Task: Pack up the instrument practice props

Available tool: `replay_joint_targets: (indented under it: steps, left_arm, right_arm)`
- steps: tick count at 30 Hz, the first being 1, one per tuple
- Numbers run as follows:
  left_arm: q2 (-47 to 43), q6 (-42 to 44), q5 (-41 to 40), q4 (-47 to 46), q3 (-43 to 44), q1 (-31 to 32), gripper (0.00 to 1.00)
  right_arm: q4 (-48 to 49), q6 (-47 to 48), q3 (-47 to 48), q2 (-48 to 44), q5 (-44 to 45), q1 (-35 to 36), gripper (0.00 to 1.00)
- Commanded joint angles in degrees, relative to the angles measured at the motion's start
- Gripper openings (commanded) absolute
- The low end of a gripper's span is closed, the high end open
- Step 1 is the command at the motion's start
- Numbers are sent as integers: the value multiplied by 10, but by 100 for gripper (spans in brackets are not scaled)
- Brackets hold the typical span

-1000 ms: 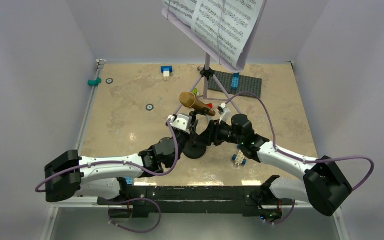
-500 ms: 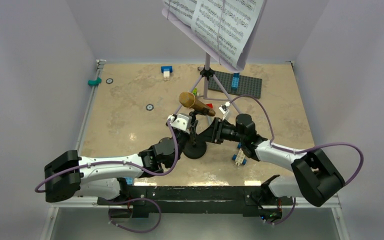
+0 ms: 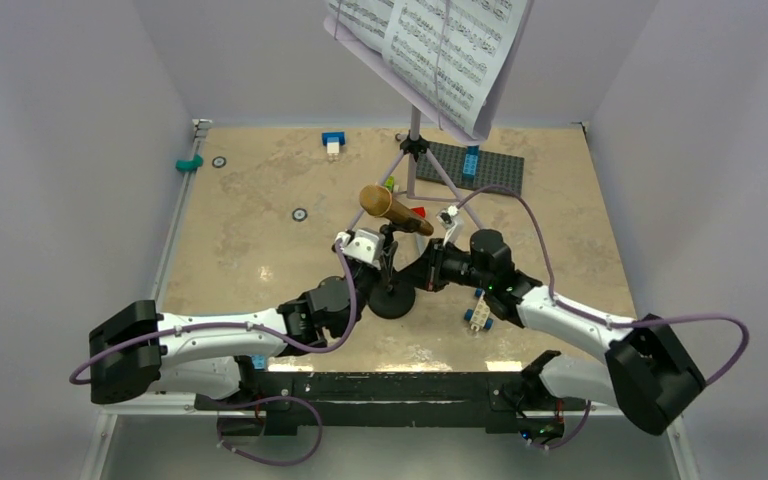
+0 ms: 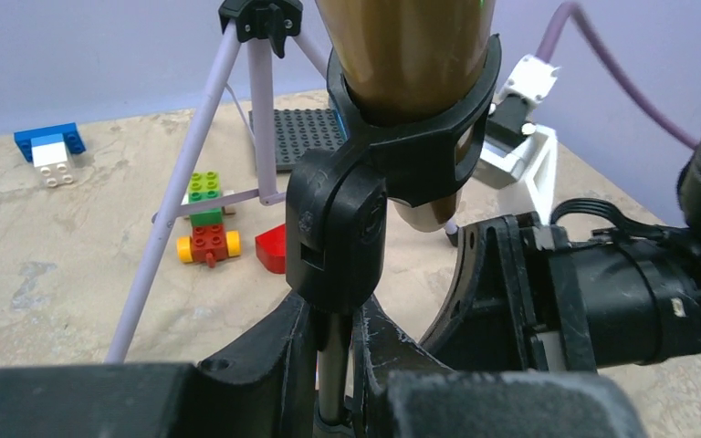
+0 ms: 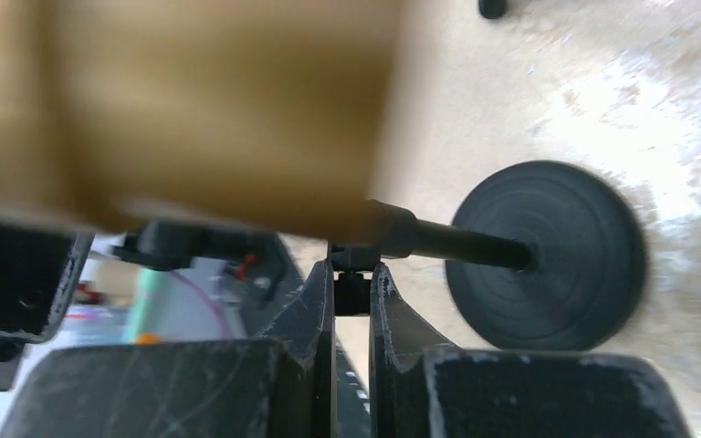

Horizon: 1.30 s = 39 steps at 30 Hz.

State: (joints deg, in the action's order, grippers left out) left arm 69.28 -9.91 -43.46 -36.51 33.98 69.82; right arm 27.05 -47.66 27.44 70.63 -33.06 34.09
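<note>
Top view: the gold microphone [image 3: 388,207] sits tilted in the clip of the mic stand [image 3: 392,300], mid-table [image 3: 260,230], just in front of the lavender music stand [image 3: 415,150] carrying sheet-music pages [image 3: 440,50]. Left wrist: your left gripper [image 4: 333,351] is clenched on the stand's thin pole, below the clip. Right wrist: your right gripper [image 5: 351,292] pinches a small black knob on the stand, under the blurred microphone.

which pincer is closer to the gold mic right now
Left. The left pincer pinches the mic stand just under the gold microphone; the right pincer clamps it lower down.
</note>
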Motion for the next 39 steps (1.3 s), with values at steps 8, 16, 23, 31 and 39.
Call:
replay_joint_targets:
  steps: [8, 16, 23, 31, 39]
  left_arm:
    - [60, -56, 27, 121, -8, 7, 0]
    - [66, -66, 32, 123, -11, 7, 0]
    - [72, -83, 44, 116, -17, 7, 0]
    - [66, -82, 44, 115, -21, 7, 0]
    - [54, -56, 53, 102, -26, 7, 0]
  right_arm:
    - [-131, 390, 13, -101, 464, 209, 0]
    - [-70, 553, 7, -35, 733, 360, 0]
    - [5, 677, 12, 42, 850, 440, 0]
    - [-131, 554, 52, 24, 852, 450, 25]
    - [-281, 370, 57, -119, 804, 433, 77]
